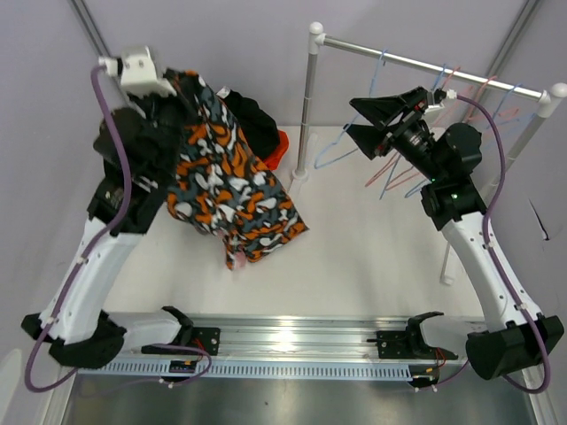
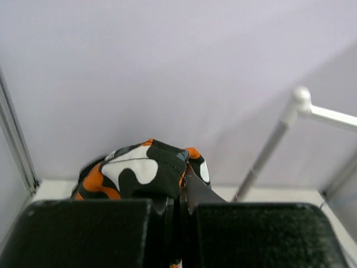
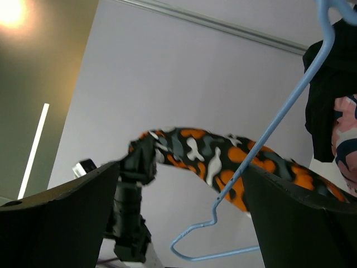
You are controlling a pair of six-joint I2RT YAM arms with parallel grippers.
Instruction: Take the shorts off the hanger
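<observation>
My left gripper is shut on the orange, black and white blotch shorts and holds them raised at the back left, the fabric draping down to the table. The left wrist view shows that fabric bunched between the closed jaws of the left gripper. My right gripper is open and empty beside the rack, with a bare blue hanger between its fingers in the right wrist view. Black shorts and orange-red shorts lie behind the patterned pair. Pink printed shorts show at the right edge of the right wrist view.
A white rack with a metal rail stands at the back right, its left post near the pile. Blue and red wire hangers hang from it. A metal rail runs along the near edge.
</observation>
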